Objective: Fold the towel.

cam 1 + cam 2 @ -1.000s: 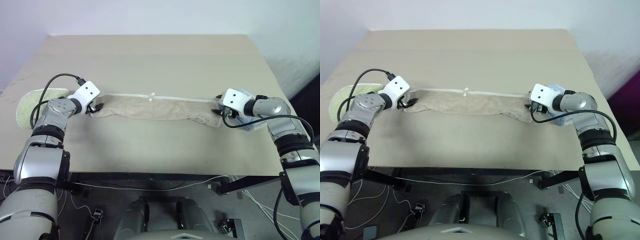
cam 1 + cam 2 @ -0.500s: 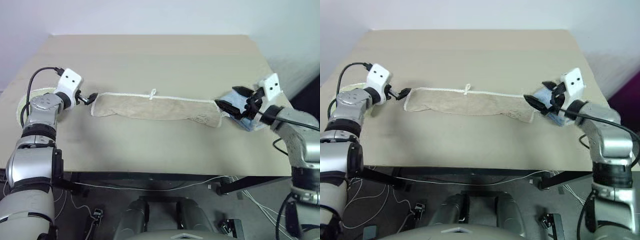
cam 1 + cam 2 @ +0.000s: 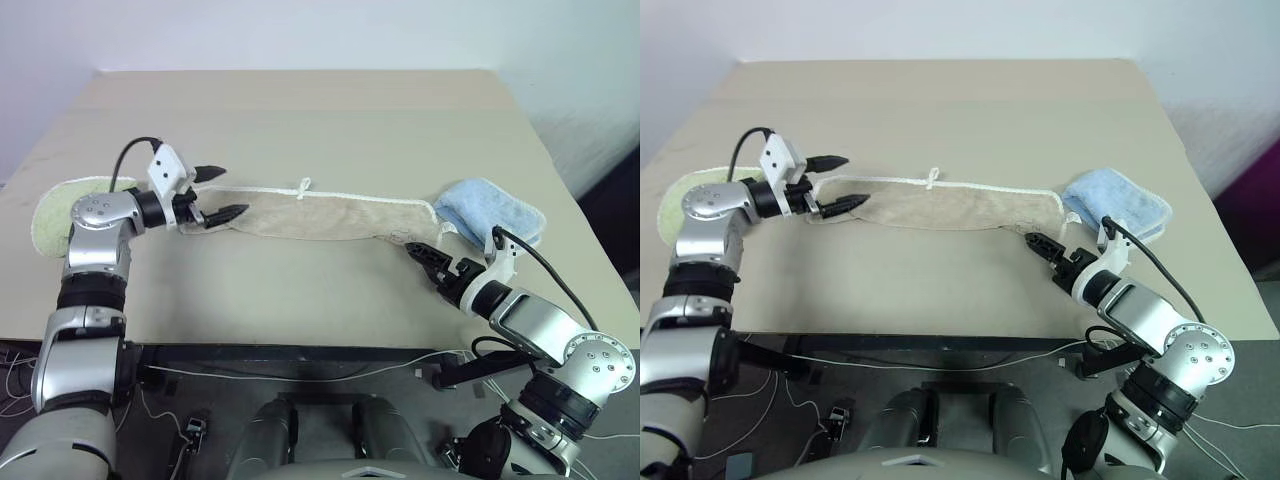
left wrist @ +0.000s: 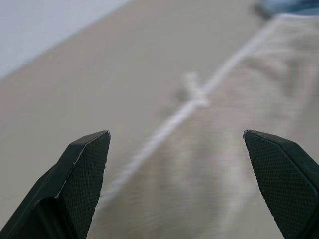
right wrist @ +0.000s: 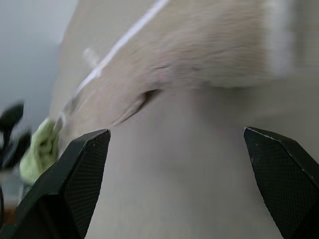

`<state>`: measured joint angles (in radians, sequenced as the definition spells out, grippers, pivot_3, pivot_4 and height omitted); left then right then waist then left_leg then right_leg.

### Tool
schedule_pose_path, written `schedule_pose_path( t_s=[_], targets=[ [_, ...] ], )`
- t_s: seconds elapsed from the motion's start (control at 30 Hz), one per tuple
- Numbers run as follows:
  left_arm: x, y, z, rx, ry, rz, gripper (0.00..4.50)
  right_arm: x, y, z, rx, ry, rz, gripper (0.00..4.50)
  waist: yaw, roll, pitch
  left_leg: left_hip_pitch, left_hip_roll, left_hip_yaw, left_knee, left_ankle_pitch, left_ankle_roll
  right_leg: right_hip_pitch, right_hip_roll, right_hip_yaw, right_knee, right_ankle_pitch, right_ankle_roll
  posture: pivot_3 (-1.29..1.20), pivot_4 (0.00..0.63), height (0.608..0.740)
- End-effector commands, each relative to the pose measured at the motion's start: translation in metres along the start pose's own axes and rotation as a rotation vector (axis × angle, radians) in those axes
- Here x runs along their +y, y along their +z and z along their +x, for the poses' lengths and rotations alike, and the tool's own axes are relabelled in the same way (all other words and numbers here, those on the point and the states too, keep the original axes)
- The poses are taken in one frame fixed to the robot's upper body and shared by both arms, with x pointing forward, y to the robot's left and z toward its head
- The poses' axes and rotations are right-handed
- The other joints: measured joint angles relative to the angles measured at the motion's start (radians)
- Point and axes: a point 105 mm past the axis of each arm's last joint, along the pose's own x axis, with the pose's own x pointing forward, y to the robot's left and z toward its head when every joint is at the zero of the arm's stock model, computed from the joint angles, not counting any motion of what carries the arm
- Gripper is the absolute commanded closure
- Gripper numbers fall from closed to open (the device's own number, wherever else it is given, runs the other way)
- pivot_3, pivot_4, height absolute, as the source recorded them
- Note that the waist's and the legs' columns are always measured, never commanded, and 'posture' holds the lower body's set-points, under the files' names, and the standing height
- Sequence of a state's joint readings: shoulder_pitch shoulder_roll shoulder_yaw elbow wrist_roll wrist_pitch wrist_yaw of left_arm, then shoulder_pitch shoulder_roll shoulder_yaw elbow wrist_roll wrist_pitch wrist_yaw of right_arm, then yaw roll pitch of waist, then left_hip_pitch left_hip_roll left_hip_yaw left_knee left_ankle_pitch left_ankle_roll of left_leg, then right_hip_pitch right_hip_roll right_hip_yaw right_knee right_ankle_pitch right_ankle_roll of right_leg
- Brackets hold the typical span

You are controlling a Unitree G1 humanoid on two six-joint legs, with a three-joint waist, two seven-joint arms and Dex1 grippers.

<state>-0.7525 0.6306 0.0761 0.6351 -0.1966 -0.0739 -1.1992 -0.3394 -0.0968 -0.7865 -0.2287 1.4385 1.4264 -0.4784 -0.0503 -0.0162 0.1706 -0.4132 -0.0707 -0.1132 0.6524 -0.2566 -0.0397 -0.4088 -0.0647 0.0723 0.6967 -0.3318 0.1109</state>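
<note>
The left hand (image 3: 213, 192) hovers over the left end of the towel (image 3: 320, 215), fingers spread apart and holding nothing. The right hand (image 3: 424, 258) sits just in front of the towel's right end, low over the counter (image 3: 300, 110), fingers likewise apart and empty.

The towel lies as a long narrow strip across the middle of the counter, its white corded edge (image 4: 164, 127) and small loop (image 3: 303, 187) on the far side.

For the next fold, judged from this layout: grip each end at the corded corners, lift evenly, and bring one end across to meet the other, edges aligned. Keep clear of the green towel (image 3: 55, 215) and the blue towel (image 3: 490, 210) at either end.

No brand, label or readable writing is visible.
</note>
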Motion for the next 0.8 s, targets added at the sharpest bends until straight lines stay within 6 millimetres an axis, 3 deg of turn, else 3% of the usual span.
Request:
schedule_pose_path(
  t_s=[0.03, 0.4, 0.67, 0.8],
  targets=[
    [-0.008, 0.013, -0.001, -0.019, -0.038, 0.029, 0.0, 0.005, 0.011, 0.001, -0.048, -0.01, 0.117, 0.03, -0.005, 0.0, 0.0, 0.0, 0.0, 0.0, 0.0, 0.0, 0.0, 0.0, 0.0, 0.0, 0.0, 0.0, 0.0, 0.0, 0.15, 0.74],
    [-0.024, 0.015, 0.001, -0.028, -0.061, 0.004, 0.0, -0.009, 0.022, 0.031, -0.055, -0.06, 0.301, 0.03, -0.025, 0.0, 0.0, 0.006, 0.001, 0.001, 0.0, 0.001, 0.001, 0.007, 0.002, 0.001, 0.0, 0.0, 0.0, 0.0, 0.15, 0.74],
    [-0.039, 0.013, 0.004, -0.038, -0.096, -0.026, 0.0, 0.002, 0.036, 0.056, -0.076, -0.041, 0.308, 0.03, -0.021, 0.0, 0.0, 0.02, 0.001, 0.002, -0.003, 0.001, 0.001, 0.02, 0.003, 0.001, -0.003, 0.0, 0.0, 0.0, 0.15, 0.74],
    [-0.042, 0.011, 0.005, -0.035, -0.098, -0.033, 0.0, 0.001, 0.036, 0.059, -0.086, -0.055, 0.315, 0.91, -0.02, 0.0, 0.0, 0.02, 0.001, 0.002, -0.003, 0.001, 0.001, 0.019, 0.002, 0.002, -0.003, 0.0, 0.0, 0.0, 0.15, 0.74]
  ],
)
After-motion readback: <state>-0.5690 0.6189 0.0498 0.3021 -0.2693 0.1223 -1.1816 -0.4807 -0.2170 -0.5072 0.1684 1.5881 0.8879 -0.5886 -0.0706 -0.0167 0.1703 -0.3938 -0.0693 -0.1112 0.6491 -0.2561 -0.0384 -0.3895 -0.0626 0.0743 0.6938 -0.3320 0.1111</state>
